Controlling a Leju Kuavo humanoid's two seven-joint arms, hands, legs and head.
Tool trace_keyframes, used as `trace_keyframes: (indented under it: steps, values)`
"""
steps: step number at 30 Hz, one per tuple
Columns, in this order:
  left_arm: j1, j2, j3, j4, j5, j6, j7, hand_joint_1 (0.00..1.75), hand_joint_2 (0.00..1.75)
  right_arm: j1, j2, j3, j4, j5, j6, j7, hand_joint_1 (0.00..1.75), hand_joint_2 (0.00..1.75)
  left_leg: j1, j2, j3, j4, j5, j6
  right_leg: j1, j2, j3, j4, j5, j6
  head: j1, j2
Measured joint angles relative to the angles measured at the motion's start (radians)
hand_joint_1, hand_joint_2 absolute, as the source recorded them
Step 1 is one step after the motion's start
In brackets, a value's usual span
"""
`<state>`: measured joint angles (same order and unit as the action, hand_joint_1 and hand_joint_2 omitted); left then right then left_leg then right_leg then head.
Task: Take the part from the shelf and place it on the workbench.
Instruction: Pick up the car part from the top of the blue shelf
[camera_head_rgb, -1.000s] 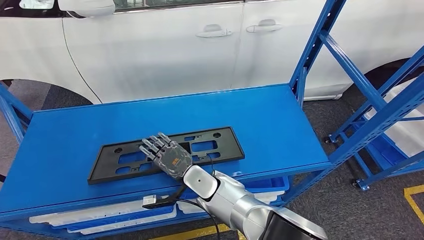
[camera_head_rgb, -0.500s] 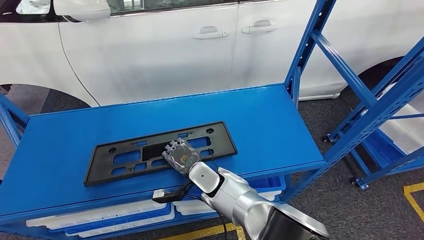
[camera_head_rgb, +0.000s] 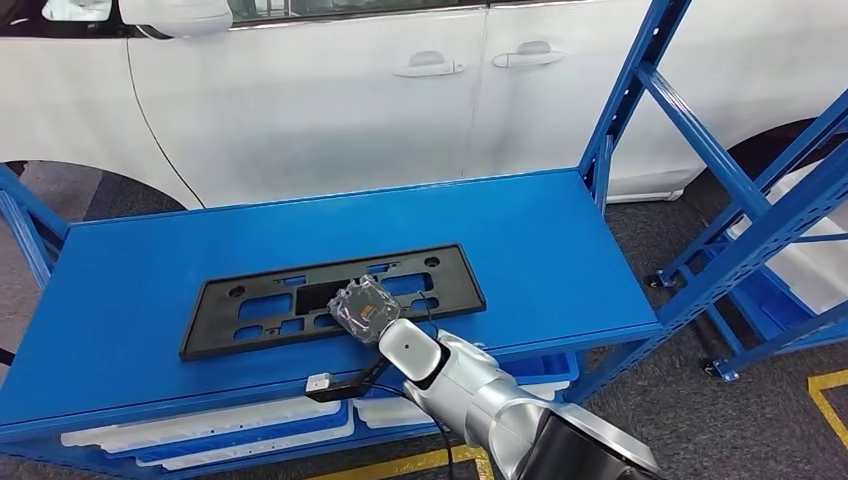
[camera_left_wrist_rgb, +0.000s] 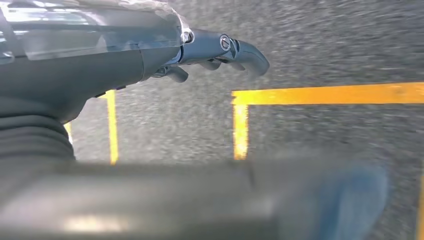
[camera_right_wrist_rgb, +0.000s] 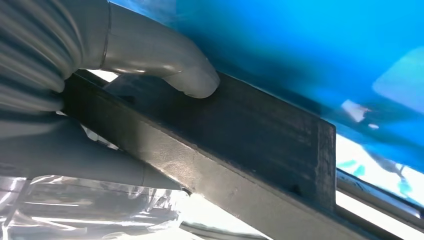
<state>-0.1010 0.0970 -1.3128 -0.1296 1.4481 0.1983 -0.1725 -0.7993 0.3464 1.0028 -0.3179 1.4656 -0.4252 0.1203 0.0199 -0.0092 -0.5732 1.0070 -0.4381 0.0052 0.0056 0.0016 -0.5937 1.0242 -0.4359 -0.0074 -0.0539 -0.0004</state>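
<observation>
A: Where's your left robot hand (camera_left_wrist_rgb: 220, 50)?

B: Hanging over the yellow-lined floor (camera_left_wrist_rgb: 320, 130), fingers extended, holding nothing.

A: And the part?

B: The black licence plate bracket (camera_head_rgb: 300, 305) lies flat on the blue shelf (camera_head_rgb: 130, 270). Your right robot hand (camera_head_rgb: 362, 308) grips its near edge, at six o'clock from its middle.

A: So the step?

B: Pickup, I'd judge. Next you'd lift it clear of the shelf.
</observation>
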Motion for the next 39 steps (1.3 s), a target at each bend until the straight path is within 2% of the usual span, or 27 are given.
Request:
trace_keyframes:
  steps: [3, 5, 6, 8, 9, 10, 11, 13, 14, 15, 16, 18, 20, 21, 23, 24, 25, 26, 27, 28, 30, 31, 33, 35, 37, 39]
  values:
    - [0.000, 0.002, -0.003, 0.000, 0.000, -0.011, -0.027, 0.00, 1.75, -0.001, 0.000, -0.014, 0.000, 0.001, -0.009, -0.009, 1.75, 1.75, 0.001, 0.000, -0.001, -0.003, 0.000, -0.019, 0.002, 0.000, 0.007, -0.026, 0.003, -0.010, 0.000, 0.000]
    - [0.000, 0.002, -0.003, 0.000, 0.000, -0.014, -0.028, 0.00, 1.75, -0.002, 0.002, -0.023, 0.001, 0.001, -0.014, -0.012, 1.75, 1.75, 0.002, 0.002, -0.012, 0.024, -0.021, -0.027, -0.003, -0.001, 0.016, -0.042, 0.011, -0.020, 0.000, 0.000]
    - [-0.001, 0.003, -0.003, 0.000, 0.000, -0.017, -0.028, 0.00, 1.75, -0.002, 0.002, -0.028, 0.001, 0.000, -0.020, -0.014, 1.75, 1.75, 0.002, 0.003, -0.031, 0.066, -0.046, -0.029, -0.005, -0.002, 0.019, -0.048, 0.014, -0.023, 0.000, 0.000]
    - [0.000, 0.005, -0.003, 0.000, 0.000, -0.028, -0.037, 0.00, 1.75, -0.002, 0.003, -0.042, 0.001, -0.012, -0.047, -0.026, 1.75, 1.75, 0.003, 0.003, -0.093, 0.194, -0.107, -0.033, -0.003, -0.003, 0.019, -0.048, 0.014, -0.028, 0.000, 0.000]
    - [0.001, 0.006, -0.003, 0.000, 0.000, -0.035, -0.044, 0.00, 1.75, -0.002, 0.003, -0.053, -0.001, -0.027, -0.070, -0.039, 1.75, 1.75, 0.003, 0.003, -0.121, 0.249, -0.124, -0.036, -0.002, -0.003, 0.018, -0.047, 0.013, -0.029, 0.000, 0.000]
    - [0.002, 0.006, -0.002, 0.000, 0.000, -0.041, -0.052, 0.00, 1.75, -0.001, 0.003, -0.070, -0.006, -0.055, -0.097, -0.063, 1.75, 1.75, 0.004, 0.003, -0.135, 0.273, -0.123, -0.039, -0.001, -0.003, 0.017, -0.044, 0.012, -0.028, 0.000, 0.000]
    - [0.002, 0.007, -0.002, 0.000, 0.000, -0.048, -0.059, 0.00, 1.75, -0.001, 0.003, -0.093, -0.018, -0.099, -0.128, -0.099, 1.75, 1.75, 0.005, 0.004, -0.129, 0.259, -0.103, -0.040, -0.002, -0.002, 0.017, -0.040, 0.010, -0.027, 0.000, 0.000]
    - [0.002, 0.010, -0.002, 0.000, 0.000, -0.060, -0.066, 0.00, 1.75, 0.000, 0.002, -0.156, -0.066, -0.212, -0.191, -0.194, 1.75, 1.75, 0.009, 0.005, -0.073, 0.138, -0.036, -0.044, -0.004, -0.001, 0.015, -0.025, 0.000, -0.020, 0.000, 0.000]
    - [0.001, 0.011, -0.001, 0.000, 0.000, -0.064, -0.067, 0.00, 1.75, 0.001, 0.000, -0.193, -0.101, -0.268, -0.219, -0.240, 1.75, 1.75, 0.008, 0.005, -0.044, 0.079, -0.014, -0.042, -0.002, 0.000, 0.011, -0.015, -0.006, -0.015, 0.000, 0.000]
    - [-0.001, 0.011, -0.001, 0.000, 0.000, -0.064, -0.067, 0.00, 1.75, 0.004, -0.002, -0.229, -0.143, -0.321, -0.238, -0.284, 1.75, 1.75, 0.008, 0.004, -0.027, 0.041, -0.005, -0.037, -0.001, 0.001, 0.007, -0.007, -0.011, -0.010, 0.000, 0.000]
    - [-0.001, 0.011, -0.001, 0.000, 0.000, -0.064, -0.067, 0.00, 1.75, 0.012, -0.007, -0.264, -0.193, -0.385, -0.249, -0.333, 1.75, 1.75, 0.006, 0.002, -0.022, 0.027, -0.006, -0.031, 0.001, 0.001, 0.003, -0.002, -0.013, -0.005, 0.000, 0.000]
    - [0.001, 0.011, 0.000, 0.000, 0.000, -0.062, -0.067, 0.00, 1.75, 0.055, -0.027, -0.329, -0.328, -0.581, -0.232, -0.472, 1.75, 1.75, 0.005, -0.003, -0.025, 0.028, -0.005, -0.014, 0.002, 0.001, -0.001, 0.000, -0.014, 0.003, 0.000, 0.000]
    - [0.004, 0.011, 0.000, 0.000, 0.000, -0.063, -0.072, 0.00, 1.75, 0.132, -0.059, -0.391, -0.533, -0.899, -0.159, -0.645, 1.75, 1.75, 0.006, -0.006, -0.027, 0.026, -0.002, -0.002, -0.001, 0.000, -0.009, 0.023, -0.033, 0.015, 0.000, 0.000]
    - [0.005, 0.011, 0.001, 0.000, 0.000, -0.064, -0.077, 0.00, 1.75, 0.175, -0.080, -0.421, -0.658, -1.078, -0.101, -0.714, 1.75, 1.75, 0.006, -0.007, -0.027, 0.025, -0.001, 0.003, -0.003, 0.000, -0.026, 0.060, -0.057, 0.022, 0.000, 0.000]
    - [0.007, 0.011, 0.006, 0.000, 0.000, -0.067, -0.087, 0.00, 1.75, 0.253, -0.130, -0.473, -0.905, -1.385, 0.039, -0.785, 1.75, 1.75, 0.004, -0.009, -0.028, 0.025, -0.003, 0.011, -0.006, -0.001, -0.086, 0.187, -0.121, 0.031, 0.000, 0.000]
    - [0.010, 0.011, 0.010, 0.000, 0.000, -0.069, -0.091, 0.00, 1.75, 0.290, -0.155, -0.493, -1.011, -1.480, 0.110, -0.795, 1.75, 1.75, 0.003, -0.010, -0.027, 0.025, -0.004, 0.013, -0.007, 0.000, -0.118, 0.247, -0.143, 0.032, 0.000, 0.000]
    - [0.013, 0.011, 0.017, 0.000, 0.000, -0.071, -0.096, 0.00, 1.75, 0.326, -0.179, -0.510, -1.106, -1.546, 0.185, -0.799, 1.75, 1.75, 0.001, -0.010, -0.026, 0.025, -0.006, 0.015, -0.008, 0.000, -0.140, 0.283, -0.147, 0.031, 0.000, 0.000]
    - [0.016, 0.011, 0.024, 0.000, 0.000, -0.072, -0.100, 0.00, 1.75, 0.362, -0.198, -0.521, -1.187, -1.582, 0.260, -0.800, 1.75, 1.75, -0.001, -0.010, -0.025, 0.025, -0.007, 0.015, -0.007, 0.000, -0.144, 0.279, -0.132, 0.028, 0.000, 0.000]
    - [0.016, 0.011, 0.031, 0.000, 0.000, -0.073, -0.103, 0.00, 1.75, 0.394, -0.214, -0.528, -1.255, -1.602, 0.331, -0.801, 1.75, 1.75, -0.003, -0.009, -0.024, 0.025, -0.009, 0.015, -0.006, 0.000, -0.132, 0.245, -0.104, 0.023, 0.000, 0.000]
    - [0.015, 0.011, 0.037, 0.000, 0.000, -0.074, -0.105, 0.00, 1.75, 0.421, -0.224, -0.530, -1.317, -1.616, 0.397, -0.802, 1.75, 1.75, -0.005, -0.008, -0.022, 0.025, -0.011, 0.015, -0.004, 0.000, -0.102, 0.175, -0.063, 0.015, 0.000, 0.000]
    - [0.009, 0.009, 0.047, 0.000, 0.000, -0.074, -0.107, 0.00, 1.75, 0.458, -0.236, -0.529, -1.409, -1.628, 0.473, -0.802, 1.75, 1.75, -0.009, -0.007, -0.018, 0.024, -0.014, 0.012, 0.003, -0.001, -0.043, 0.050, -0.013, 0.002, 0.001, 0.000]
    - [0.007, 0.009, 0.051, 0.000, 0.000, -0.074, -0.107, 0.00, 1.75, 0.472, -0.242, -0.529, -1.446, -1.632, 0.494, -0.802, 1.75, 1.75, -0.010, -0.006, -0.017, 0.024, -0.016, 0.009, 0.007, -0.001, -0.024, 0.010, -0.001, -0.003, 0.001, 0.000]
    - [0.007, 0.007, 0.056, 0.000, 0.000, -0.074, -0.106, 0.00, 1.75, 0.493, -0.251, -0.529, -1.494, -1.650, 0.530, -0.802, 1.75, 1.75, -0.009, -0.005, -0.014, 0.019, -0.016, -0.001, 0.012, -0.003, -0.019, -0.004, -0.001, -0.007, 0.001, 0.000]
    - [0.007, 0.007, 0.059, 0.000, 0.000, -0.076, -0.097, 0.00, 1.75, 0.513, -0.256, -0.529, -1.538, -1.680, 0.602, -0.802, 1.75, 1.75, -0.010, -0.003, -0.014, 0.027, -0.027, -0.010, 0.005, -0.005, -0.011, -0.018, 0.007, -0.013, 0.001, 0.000]
    - [0.007, 0.007, 0.059, 0.000, 0.000, -0.076, -0.077, 0.00, 1.75, 0.528, -0.257, -0.529, -1.576, -1.700, 0.669, -0.801, 1.75, 1.75, -0.009, 0.000, -0.041, 0.100, -0.080, -0.017, -0.001, -0.008, -0.003, -0.030, 0.016, -0.020, 0.000, 0.000]
    - [0.007, 0.007, 0.059, 0.000, 0.000, -0.068, -0.050, 0.00, 1.75, 0.542, -0.258, -0.529, -1.601, -1.702, 0.692, -0.800, 1.75, 1.75, -0.008, 0.001, -0.091, 0.226, -0.151, -0.023, 0.000, -0.009, -0.004, -0.031, 0.018, -0.023, 0.000, 0.000]
